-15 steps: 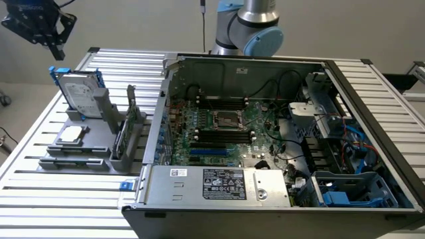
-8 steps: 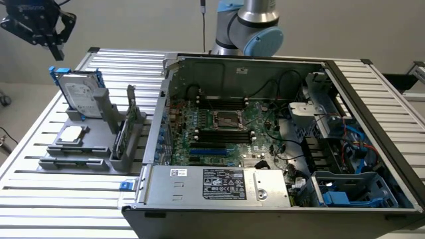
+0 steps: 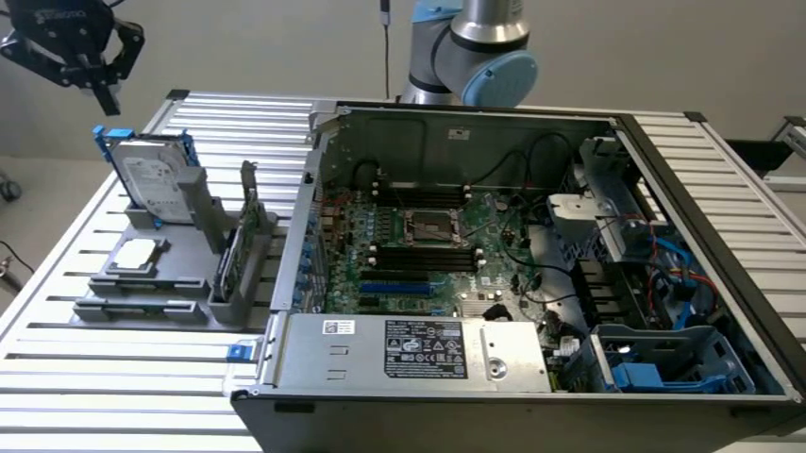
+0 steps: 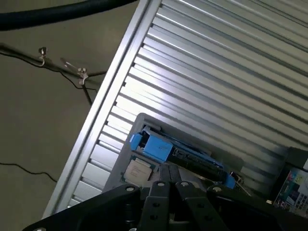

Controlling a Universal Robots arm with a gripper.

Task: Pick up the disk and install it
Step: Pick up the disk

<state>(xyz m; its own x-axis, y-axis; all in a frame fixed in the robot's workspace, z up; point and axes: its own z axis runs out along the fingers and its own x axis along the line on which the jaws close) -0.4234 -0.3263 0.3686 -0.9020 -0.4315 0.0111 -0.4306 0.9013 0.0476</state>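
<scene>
Slatted table [image 3: 89,377] carries open PC case [image 3: 466,127], with arm [image 3: 485,57] rising behind it at 12 o'clock. Grey rack [image 3: 139,307] sits at the case's 9 o'clock in the exterior view, and disk [image 3: 158,184] stands upright on edge in it. Gripper [image 3: 108,94] hangs at the disk's 11 o'clock, apart from it, fingers pinched together on nothing; chip [image 3: 136,255] lies flat at the disk's 6 o'clock.
</scene>
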